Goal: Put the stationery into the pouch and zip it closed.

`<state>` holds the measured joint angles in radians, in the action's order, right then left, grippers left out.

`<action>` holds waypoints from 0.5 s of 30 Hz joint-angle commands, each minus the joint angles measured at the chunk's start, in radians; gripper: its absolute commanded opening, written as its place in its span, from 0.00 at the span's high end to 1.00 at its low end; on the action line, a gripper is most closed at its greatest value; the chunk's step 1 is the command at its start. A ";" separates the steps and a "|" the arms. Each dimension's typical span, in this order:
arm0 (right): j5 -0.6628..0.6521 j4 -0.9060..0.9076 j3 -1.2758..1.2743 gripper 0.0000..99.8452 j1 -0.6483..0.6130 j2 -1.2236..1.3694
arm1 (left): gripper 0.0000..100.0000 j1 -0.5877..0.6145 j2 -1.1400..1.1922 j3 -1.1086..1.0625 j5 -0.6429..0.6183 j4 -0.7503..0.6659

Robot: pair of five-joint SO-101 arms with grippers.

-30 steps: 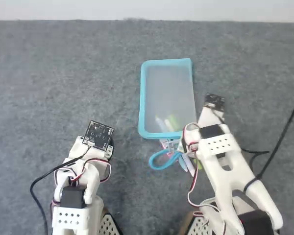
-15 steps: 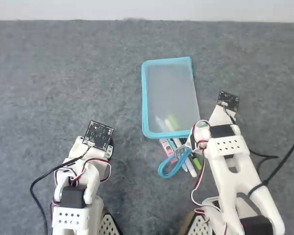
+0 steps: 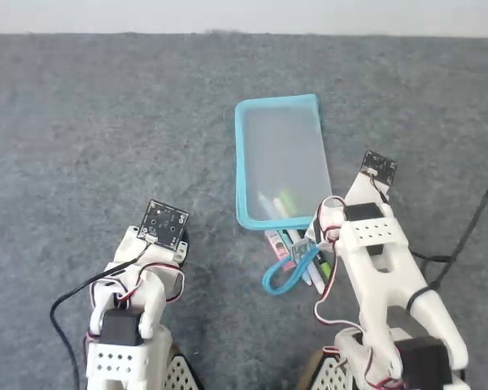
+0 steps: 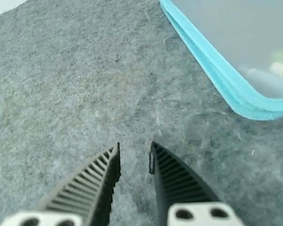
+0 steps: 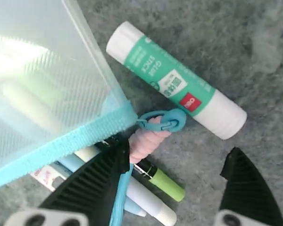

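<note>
The translucent pouch [image 3: 281, 154] with teal edging lies mid-table, its near end open, with pens [image 3: 297, 248] sticking out onto the mat. In the right wrist view, a green-and-white glue stick [image 5: 177, 80] lies beside the pouch corner [image 5: 42, 80]. The teal zipper pull [image 5: 162, 121], a pink piece [image 5: 144, 139] and several pens [image 5: 151, 193] sit at the pouch mouth. My right gripper [image 5: 179, 150] hovers open over them, holding nothing. My left gripper [image 4: 134, 157] is slightly open above bare mat, short of the pouch's teal edge [image 4: 226, 80].
A blue strap loop [image 3: 285, 275] trails from the pouch's near end toward the front of the table. The left arm [image 3: 142, 280] stands at the front left. Grey mat covers the table; a black cable [image 3: 472, 219] runs at the right.
The right arm shifted to the right. The pouch turned a little, and the pens and blue loop now lie more exposed at its mouth. The left arm has not moved.
</note>
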<state>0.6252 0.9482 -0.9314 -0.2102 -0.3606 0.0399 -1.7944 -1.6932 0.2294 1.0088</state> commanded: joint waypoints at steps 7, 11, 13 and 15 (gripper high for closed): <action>0.017 -0.018 0.051 0.82 0.001 0.053 | 0.90 0.005 -0.021 0.008 -0.015 -0.029; -0.103 -0.018 0.064 0.97 0.007 0.053 | 0.90 0.006 -0.021 0.008 -0.017 -0.029; -0.170 -0.013 0.068 1.00 0.007 0.051 | 0.90 0.006 -0.021 0.008 -0.017 -0.029; -0.178 -0.010 0.068 0.99 0.007 0.050 | 0.90 0.006 -0.021 0.008 -0.018 -0.029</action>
<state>0.4948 0.9421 -0.9099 -0.2087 -0.3130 0.0399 -1.7944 -1.6932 0.2294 1.0088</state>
